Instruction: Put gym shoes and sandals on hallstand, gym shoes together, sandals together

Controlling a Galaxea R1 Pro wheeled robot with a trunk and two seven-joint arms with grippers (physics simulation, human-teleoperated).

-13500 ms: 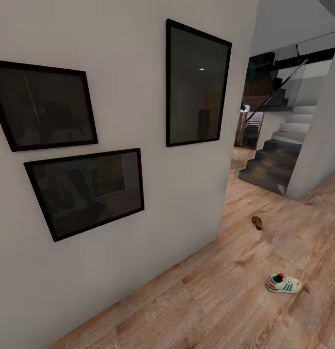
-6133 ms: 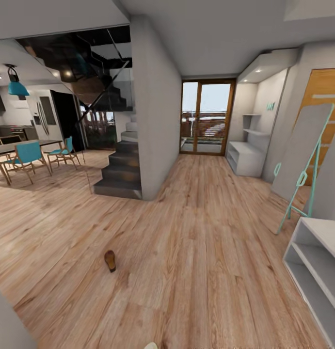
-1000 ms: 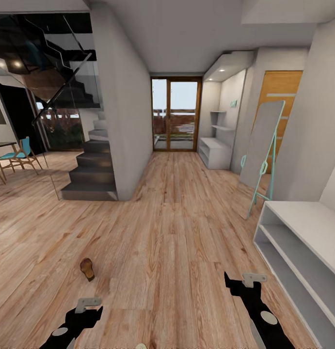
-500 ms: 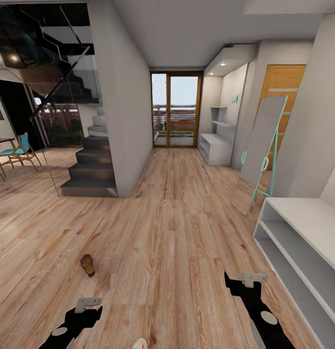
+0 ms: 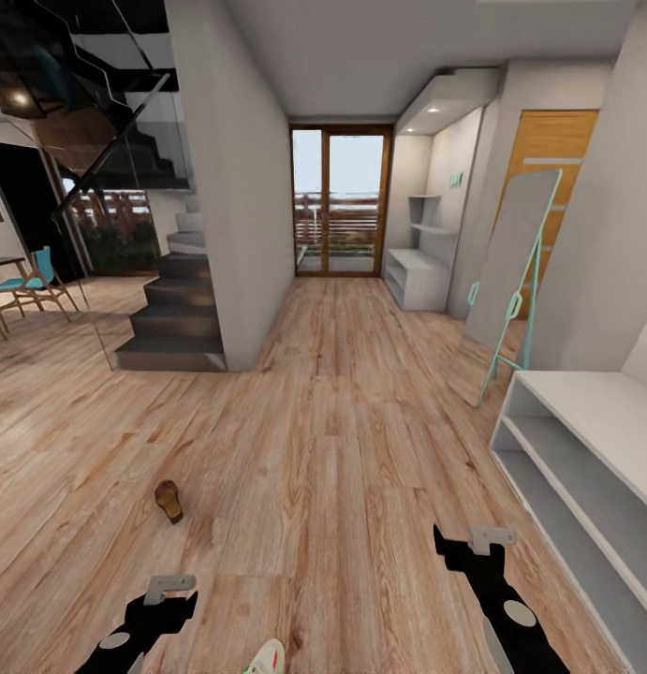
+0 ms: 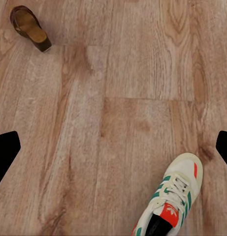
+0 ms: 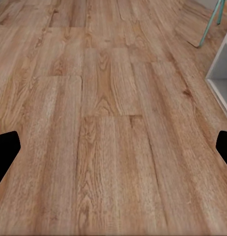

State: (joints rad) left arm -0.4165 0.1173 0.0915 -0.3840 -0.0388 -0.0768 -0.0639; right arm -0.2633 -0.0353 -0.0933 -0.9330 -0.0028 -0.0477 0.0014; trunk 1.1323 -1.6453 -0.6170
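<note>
**Sneaker slides into reach**

The view has tipped down since a moment ago, so the cream-white, green-striped gym shoe [image 6: 170,201] now shows more fully, lying on the wood-plank corridor floor [image 5: 342,468] just ahead of the left gripper [image 6: 113,152], its fingers spread wide. A heeled brown leather mule [image 6: 29,27] lies farther beyond. The right gripper [image 7: 113,152] hangs equally spread. Best to centre the fingers over the shoe's middle before descending; the light grey hallstand [image 5: 585,412] waits beyond the right fingers.

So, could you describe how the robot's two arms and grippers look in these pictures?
In the head view both arms are black with pale grey round discs on the casing. The left gripper and the right gripper each end in a light grey metal bracket. In the wrist views the fingers appear as plain black shapes. No cables or markings are visible.
</note>
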